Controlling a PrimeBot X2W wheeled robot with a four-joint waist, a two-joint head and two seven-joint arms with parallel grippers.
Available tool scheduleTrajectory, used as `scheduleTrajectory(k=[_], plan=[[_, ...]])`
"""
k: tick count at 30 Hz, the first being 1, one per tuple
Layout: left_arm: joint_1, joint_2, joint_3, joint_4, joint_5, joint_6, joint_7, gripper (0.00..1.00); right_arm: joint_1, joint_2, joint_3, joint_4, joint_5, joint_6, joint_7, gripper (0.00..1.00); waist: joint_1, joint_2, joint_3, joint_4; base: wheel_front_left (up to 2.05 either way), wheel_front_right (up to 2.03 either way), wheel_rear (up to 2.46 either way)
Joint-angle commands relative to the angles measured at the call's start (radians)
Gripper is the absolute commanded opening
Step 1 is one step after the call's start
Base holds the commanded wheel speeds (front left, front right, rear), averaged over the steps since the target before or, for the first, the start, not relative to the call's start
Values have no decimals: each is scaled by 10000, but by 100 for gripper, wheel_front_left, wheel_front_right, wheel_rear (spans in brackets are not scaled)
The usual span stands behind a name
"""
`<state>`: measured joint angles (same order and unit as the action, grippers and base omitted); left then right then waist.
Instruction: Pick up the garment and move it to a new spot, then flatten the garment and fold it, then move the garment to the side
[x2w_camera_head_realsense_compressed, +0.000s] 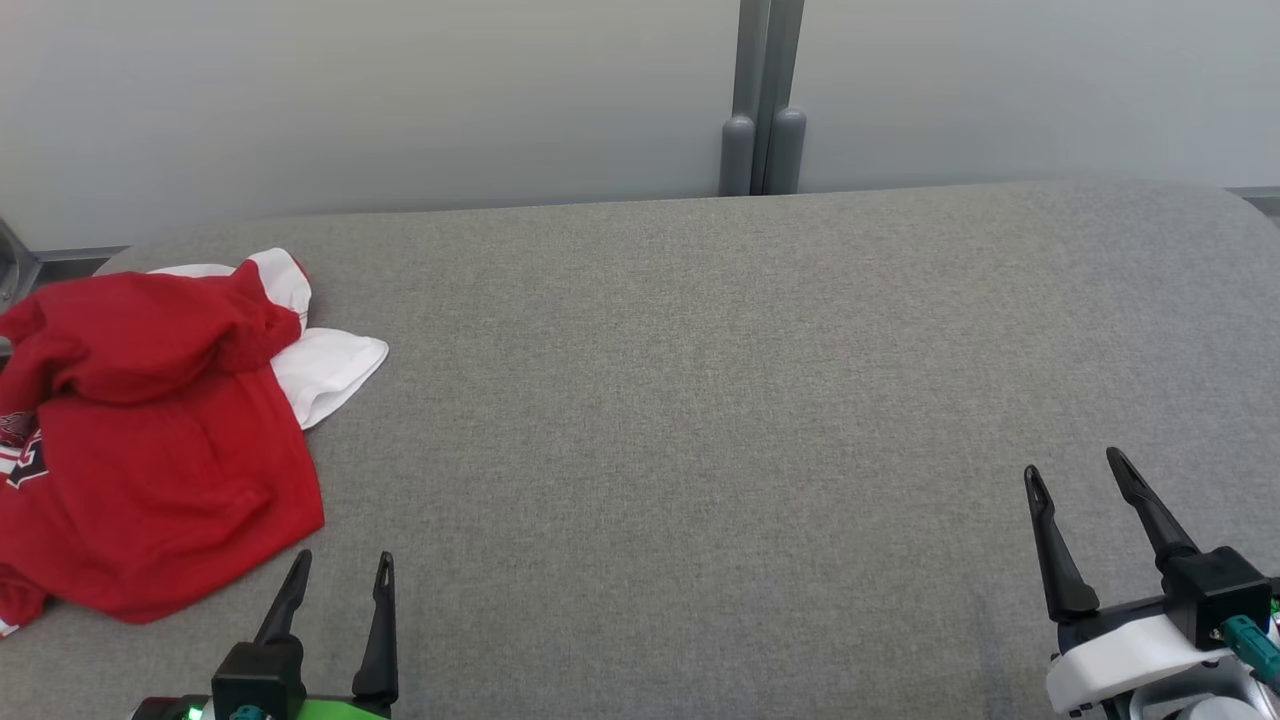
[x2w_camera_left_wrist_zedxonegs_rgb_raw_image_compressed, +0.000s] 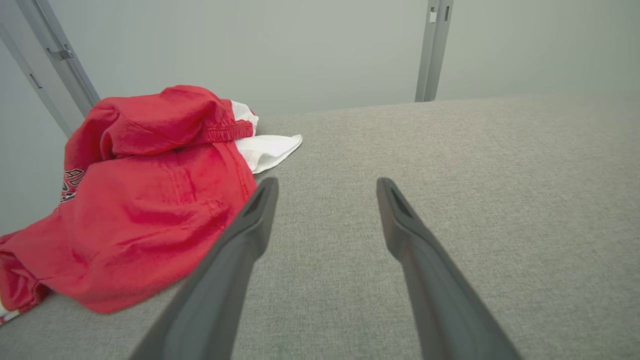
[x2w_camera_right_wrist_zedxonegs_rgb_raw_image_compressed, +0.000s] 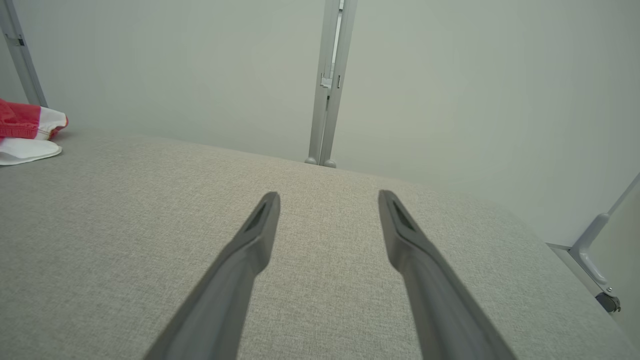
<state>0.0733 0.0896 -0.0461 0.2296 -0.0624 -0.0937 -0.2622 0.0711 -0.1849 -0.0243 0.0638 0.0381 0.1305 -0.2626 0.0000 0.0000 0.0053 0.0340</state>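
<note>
Garment (x2w_camera_head_realsense_compressed: 150, 470) bunched beside spread left gripper (x2w_camera_head_realsense_compressed: 345, 556); wrist view, perhaps elastic hem (x2w_camera_left_wrist_zedxonegs_rgb_raw_image_compressed: 222, 135).

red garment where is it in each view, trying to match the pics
Head view: the garment lies at the left edge, near the left gripper.
Left wrist view: garment left of centre.
Right wrist view: garment small, at the left edge.
Shared landmark: the grey post behind the surface.

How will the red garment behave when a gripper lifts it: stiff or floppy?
Likely floppy: the garment lies crumpled in soft folds, so it should sag from a pinch. Probably light, being thin cloth. Pushed over the woven surface, it may bunch rather than slide.
</note>
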Motion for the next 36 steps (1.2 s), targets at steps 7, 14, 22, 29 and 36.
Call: scheduleTrajectory(k=[7,14,22,29,36], plan=[[45,-121,165,267,-410,-109,-39,100,76,-5,-80,171,233,4,-32,100,0,0,21,-6,0,0,0],[-37,-207,266,353,-587,-185,-39,100,69,-29,-66,248,377,4,-32,100,0,0,50,3,0,0,0],[-153,-259,316,441,-623,-245,-39,100,-18,-41,-42,238,399,4,-32,100,0,0,127,43,0,0,0],[-333,-277,347,414,-597,-272,-39,100,-296,18,243,108,380,4,-32,100,0,0,358,487,0,0,0],[-329,-327,370,459,-683,-231,-39,100,-494,-90,608,204,353,2,-32,100,0,0,396,1775,0,0,0]])
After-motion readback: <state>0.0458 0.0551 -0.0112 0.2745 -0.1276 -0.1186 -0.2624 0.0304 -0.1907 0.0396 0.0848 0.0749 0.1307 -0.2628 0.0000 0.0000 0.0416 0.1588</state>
